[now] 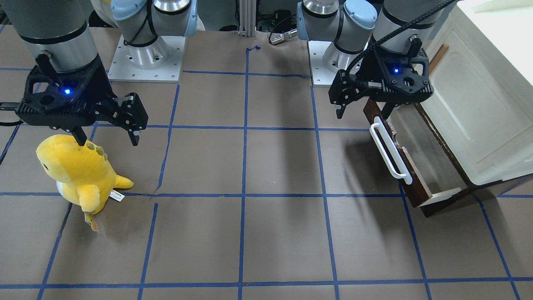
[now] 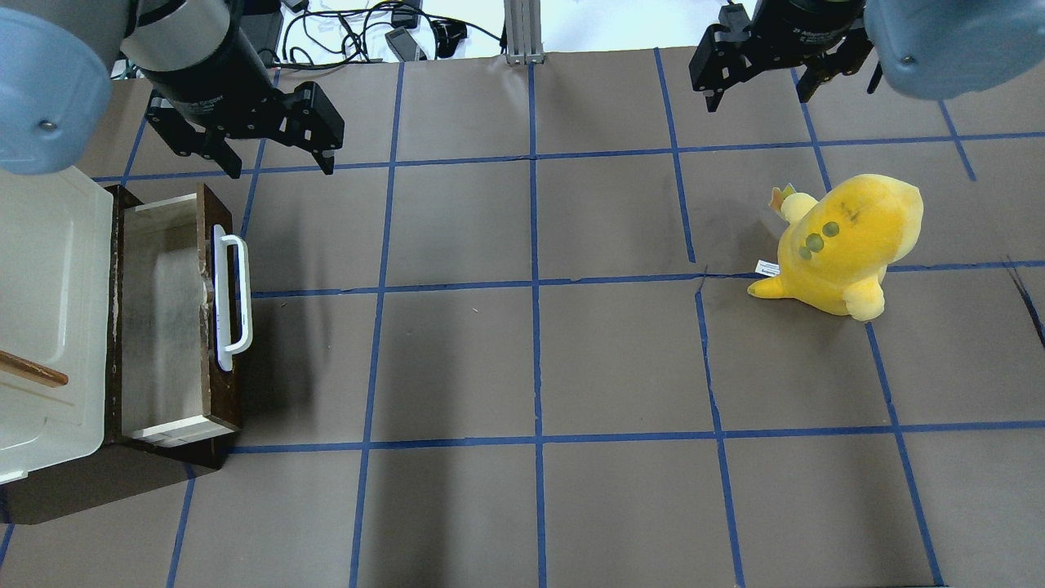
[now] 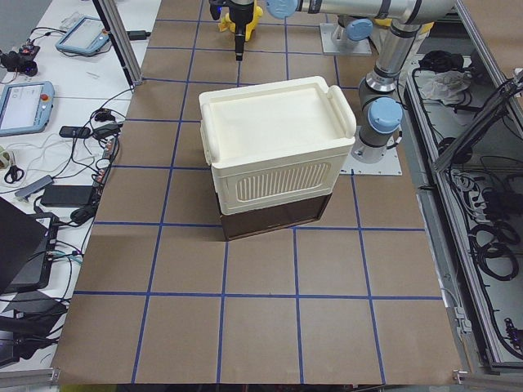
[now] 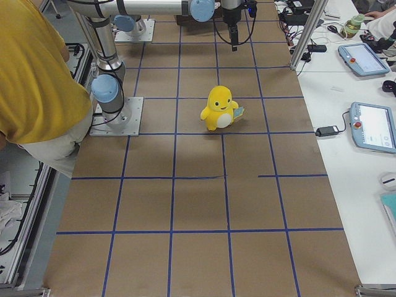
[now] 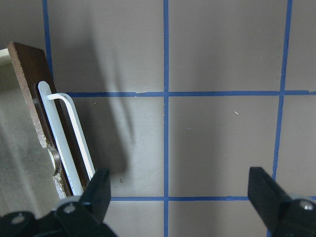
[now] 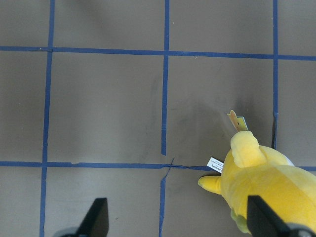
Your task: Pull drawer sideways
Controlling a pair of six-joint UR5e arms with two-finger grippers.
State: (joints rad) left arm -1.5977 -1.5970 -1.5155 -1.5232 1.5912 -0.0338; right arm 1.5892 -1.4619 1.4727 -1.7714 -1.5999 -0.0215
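Note:
The drawer [image 2: 219, 245] has a dark brown front with a long white bar handle [image 2: 235, 300] and stands pulled out from under the cream cabinet, its grey inside showing. It also shows in the front-facing view [image 1: 410, 177] and the left wrist view [image 5: 30, 94]. My left gripper [image 2: 283, 167] is open and empty, raised above the table just past the drawer's far end; both fingertips hang well above the handle [image 5: 66, 136]. My right gripper [image 2: 755, 98] is open and empty, far from the drawer, above the table by the plush toy.
A yellow plush toy [image 2: 841, 245] sits on the right half of the table, below my right gripper [image 1: 108, 139]. The cream-white cabinet [image 2: 41, 310] stands at the table's left edge over the drawer. A person in a yellow shirt [image 4: 31, 80] stands beside the table.

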